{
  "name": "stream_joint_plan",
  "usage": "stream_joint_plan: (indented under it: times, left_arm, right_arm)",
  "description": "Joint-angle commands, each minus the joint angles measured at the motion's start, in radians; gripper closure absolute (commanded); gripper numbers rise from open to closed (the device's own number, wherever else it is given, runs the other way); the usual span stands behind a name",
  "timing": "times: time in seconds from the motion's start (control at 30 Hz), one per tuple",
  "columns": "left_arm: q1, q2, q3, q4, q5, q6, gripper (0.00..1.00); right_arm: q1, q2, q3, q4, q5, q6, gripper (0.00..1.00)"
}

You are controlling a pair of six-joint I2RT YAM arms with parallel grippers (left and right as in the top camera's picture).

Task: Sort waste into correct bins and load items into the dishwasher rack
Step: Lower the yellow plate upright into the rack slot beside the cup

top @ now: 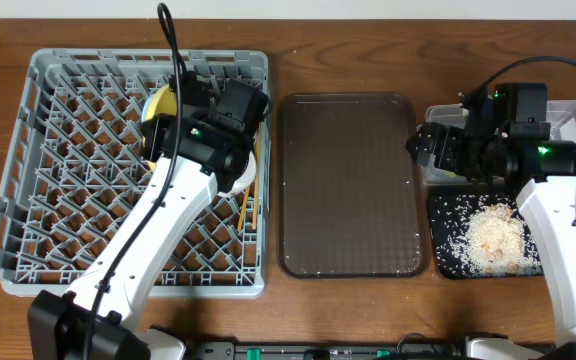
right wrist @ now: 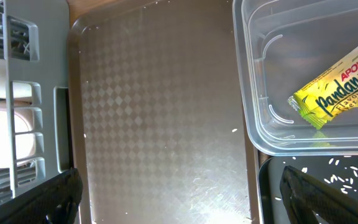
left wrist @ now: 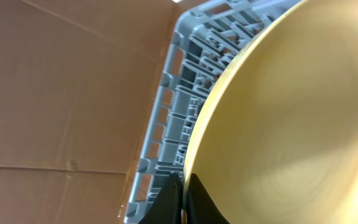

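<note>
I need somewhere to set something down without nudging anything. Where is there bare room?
The brown serving tray is almost bare, between the dishwasher rack and the black tray. The rack's left half has empty pegs. Crowded: the rack's right side, around the yellow plate; the black tray, strewn with crumbs.

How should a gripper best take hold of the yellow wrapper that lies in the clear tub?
Probably from straight above, since the walls of the clear tub block any side approach. Pinch the wrapper across its narrow width near the middle: it seems to lie flat and slanted, so the pinch should turn to straddle its long edges.
</note>
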Motion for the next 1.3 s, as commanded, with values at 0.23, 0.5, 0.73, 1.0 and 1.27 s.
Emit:
stream_joint_plan:
  times: [0.23, 0.5, 0.73, 1.0, 1.27]
  left_arm:
    - [-0.001, -0.003, -0.003, -0.002, 0.319, -0.006, 0.88]
    - [-0.001, -0.003, -0.003, -0.002, 0.578, -0.006, 0.83]
    - [-0.001, -0.003, -0.003, 0.014, 0.715, -0.006, 0.68]
    - [-0.002, -0.006, -0.003, 0.04, 0.752, -0.006, 0.58]
    - [-0.001, -0.038, 0.023, 0.052, 0.672, -0.006, 0.37]
  right_arm:
    - [0.008, -0.001, 0.002, 0.0, -0.004, -0.012, 0.01]
    - [0.008, -0.001, 0.002, 0.0, -0.003, -0.012, 0.01]
    - [0.008, -0.001, 0.002, 0.0, -0.003, -0.012, 0.01]
    - [0.008, -0.001, 0.002, 0.0, -0.003, -0.012, 0.01]
    - [0.008, -0.001, 0.002, 0.0, -0.004, -0.012, 0.01]
